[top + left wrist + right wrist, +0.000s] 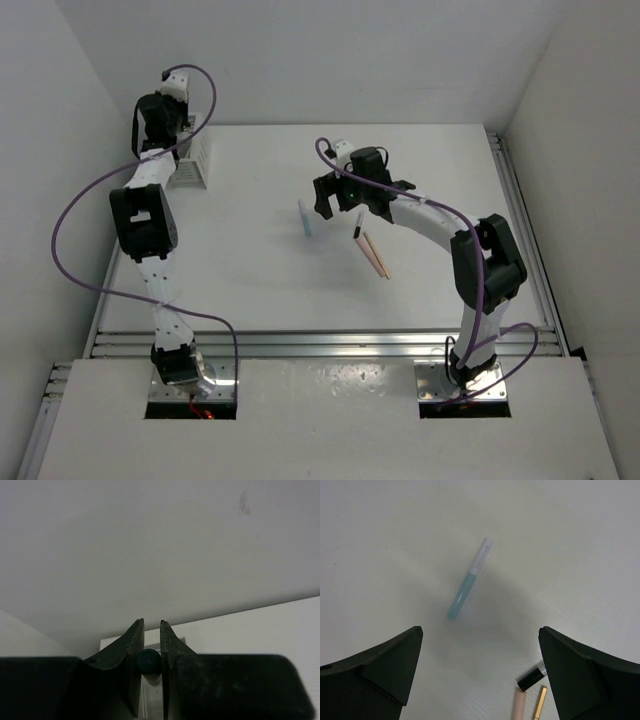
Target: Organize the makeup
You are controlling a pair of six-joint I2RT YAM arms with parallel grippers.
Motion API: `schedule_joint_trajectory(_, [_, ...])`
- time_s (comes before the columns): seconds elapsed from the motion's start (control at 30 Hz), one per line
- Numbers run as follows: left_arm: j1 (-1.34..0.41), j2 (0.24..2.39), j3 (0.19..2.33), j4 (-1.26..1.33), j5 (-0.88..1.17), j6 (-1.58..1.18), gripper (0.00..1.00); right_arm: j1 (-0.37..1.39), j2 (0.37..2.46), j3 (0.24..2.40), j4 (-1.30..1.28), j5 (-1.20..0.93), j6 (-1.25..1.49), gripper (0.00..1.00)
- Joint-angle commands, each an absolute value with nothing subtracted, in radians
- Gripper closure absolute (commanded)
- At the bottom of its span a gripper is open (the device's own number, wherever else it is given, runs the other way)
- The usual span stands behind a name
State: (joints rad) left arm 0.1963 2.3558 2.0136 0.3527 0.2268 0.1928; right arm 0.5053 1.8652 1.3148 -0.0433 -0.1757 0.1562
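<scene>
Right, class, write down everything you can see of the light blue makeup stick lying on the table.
The light blue stick is a slim, smooth, plastic-looking tube with a teal-blue body and a white end section. The faint print on the white part is too small to read. It lies flat on the white table, touching nothing else. The right gripper hangs open close by, not touching it.

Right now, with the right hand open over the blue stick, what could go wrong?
1. The slim light blue stick lies flat, so the wide-open right hand may push or roll it instead of pinching it.
2. The peach stick and black-capped stick lie close beside the hand, and coming down could knock them.
</scene>
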Motion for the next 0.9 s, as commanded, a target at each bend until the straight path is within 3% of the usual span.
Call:
schedule_joint_trajectory(0.0, [0.201, 2.344, 2.051, 0.462, 0.184, 0.236, 1.0, 0.497, 1.858, 1.333, -0.067, -0.147, 0.137, 0.0])
schedule_joint_trajectory(0.07, [0.201, 2.344, 2.025, 0.462, 0.172, 0.236, 1.0, 0.491, 1.855, 1.333, -0.078, -0.138, 0.129, 0.0])
schedule_joint_trajectory(0.13, [0.201, 2.344, 2.016, 0.476, 0.156, 0.245, 0.8, 0.492, 1.853, 1.33, -0.084, -0.132, 0.118, 0.0])
schedule_joint_trajectory(0.2, [0.21, 2.333, 2.016, 0.457, 0.176, 0.235, 0.5, 0.491, 1.845, 1.33, -0.101, -0.123, 0.11, 0.0])
schedule_joint_trajectory(0.3, [0.21, 2.318, 2.016, 0.411, 0.227, 0.226, 0.3, 0.483, 1.844, 1.35, -0.169, -0.088, 0.12, 0.0])
schedule_joint_trajectory(0.33, [0.21, 2.3, 2.016, 0.411, 0.251, 0.216, 0.27, 0.471, 1.847, 1.357, -0.19, -0.083, 0.127, 0.02])
schedule_joint_trajectory(0.4, [0.21, 2.263, 2.016, 0.388, 0.261, 0.207, 0.24, 0.453, 1.859, 1.388, -0.294, -0.066, 0.167, 0.19])
schedule_joint_trajectory(0.43, [0.21, 2.25, 2.025, 0.361, 0.274, 0.193, 0.22, 0.437, 1.864, 1.396, -0.343, -0.063, 0.176, 0.29])
schedule_joint_trajectory(0.47, [0.21, 2.22, 2.025, 0.341, 0.284, 0.184, 0.22, 0.424, 1.862, 1.397, -0.392, -0.048, 0.199, 0.5])
schedule_joint_trajectory(0.57, [0.198, 2.168, 2.025, 0.221, 0.284, 0.225, 0.22, 0.419, 1.861, 1.362, -0.457, -0.002, 0.189, 0.72])
schedule_joint_trajectory(0.87, [0.121, 1.89, 1.726, 0.016, 0.291, 0.281, 0.22, 0.417, 1.904, 1.272, -0.486, 0.031, 0.202, 0.8])
